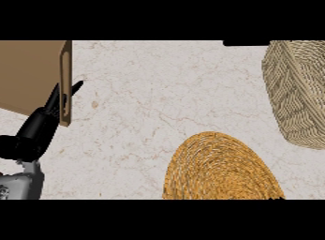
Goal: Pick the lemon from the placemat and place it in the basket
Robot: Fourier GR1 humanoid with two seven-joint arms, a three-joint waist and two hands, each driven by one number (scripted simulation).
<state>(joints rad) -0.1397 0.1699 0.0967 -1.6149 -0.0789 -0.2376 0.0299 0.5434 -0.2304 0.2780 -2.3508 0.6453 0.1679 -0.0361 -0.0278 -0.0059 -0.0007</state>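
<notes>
Counter top seen from the head view; lemon not visible anywhere.

Left hand [35,129] at the view's left edge, fingers straight and pointing up the frame, holding nothing; fingertips lie against the edge of a brown wooden box [23,75] that fills the upper left corner; grey forearm [16,185] enters from the lower left. Right hand out of view. Woven orange placemat [220,168] sits at the lower centre, cut off by the lower edge, its visible surface bare. Pale wicker basket [304,91] stands at the right edge, partly out of frame, well apart from the hand and just up-right of the placemat; part of its inside can be seen. Marbled counter [158,89] between them.
</notes>
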